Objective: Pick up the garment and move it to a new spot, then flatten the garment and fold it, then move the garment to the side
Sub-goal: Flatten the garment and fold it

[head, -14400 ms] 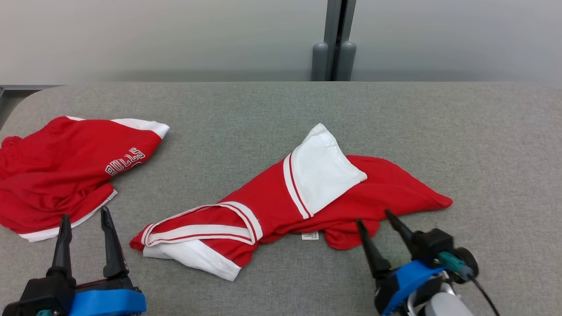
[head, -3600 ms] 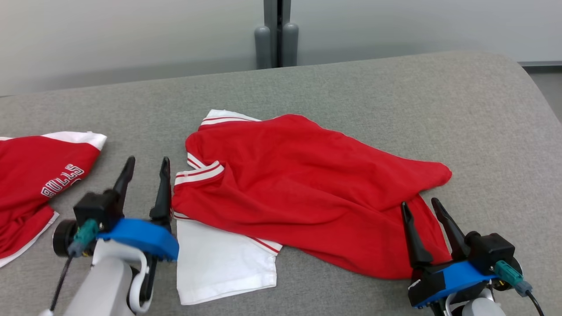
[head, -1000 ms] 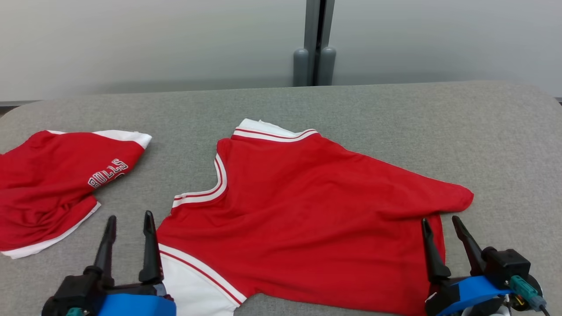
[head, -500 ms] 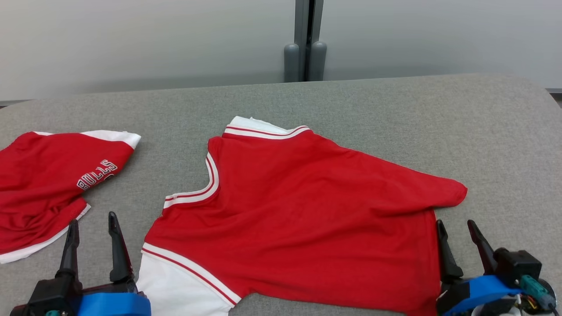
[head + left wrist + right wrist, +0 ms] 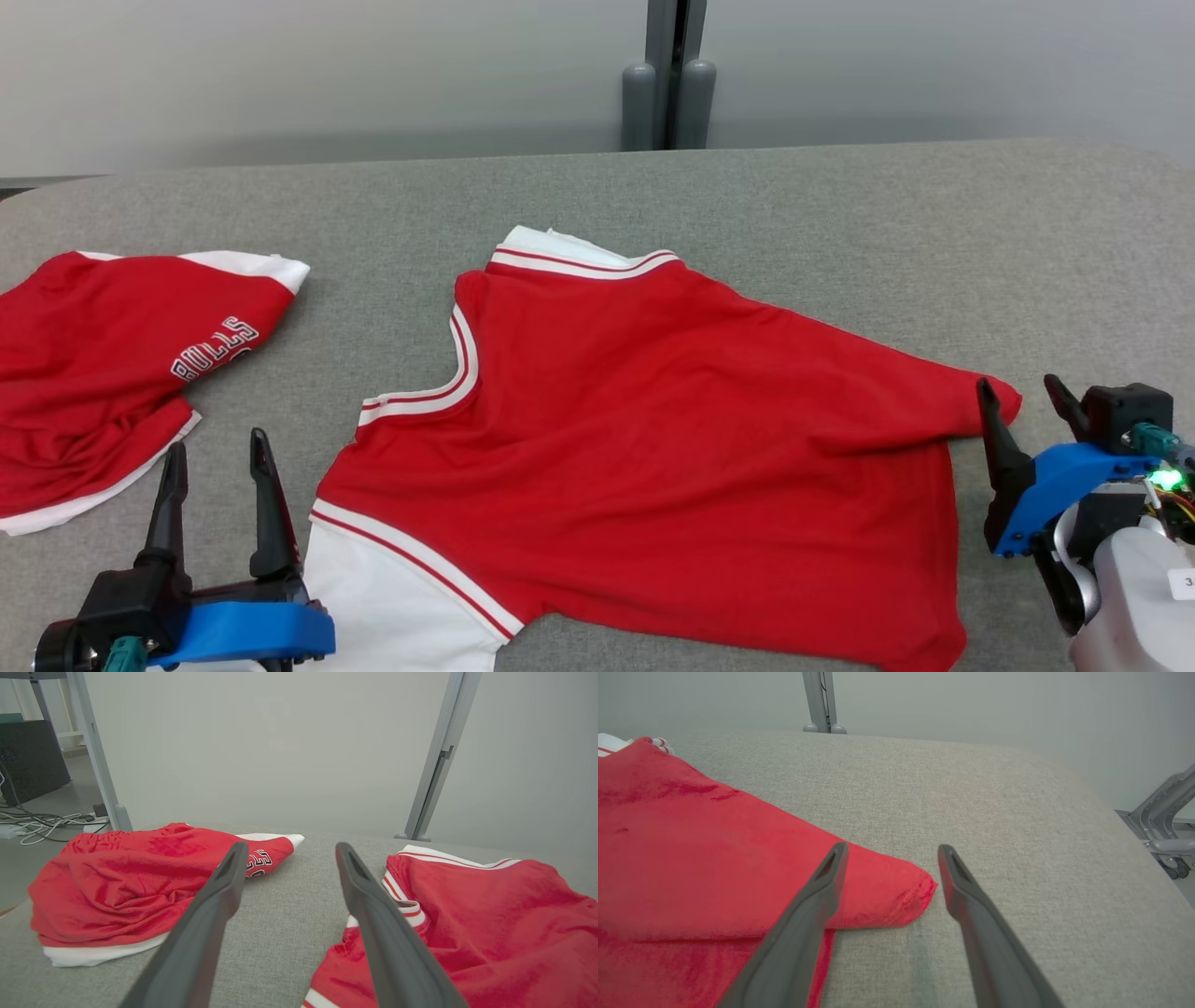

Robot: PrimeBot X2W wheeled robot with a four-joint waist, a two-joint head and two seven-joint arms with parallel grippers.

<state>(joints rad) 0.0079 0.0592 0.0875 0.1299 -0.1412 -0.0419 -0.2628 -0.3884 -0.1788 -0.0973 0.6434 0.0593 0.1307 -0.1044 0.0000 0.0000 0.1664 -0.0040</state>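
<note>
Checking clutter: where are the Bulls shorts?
Head view, far left: the Bulls shorts lie left of the jersey, apart from it, beyond the left gripper.

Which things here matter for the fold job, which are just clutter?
Job: red jersey, spread on the grey table; left claw, open; right claw, open at its corner.
Clutter: BULLS garment, crumpled at left; floor cables.
</note>
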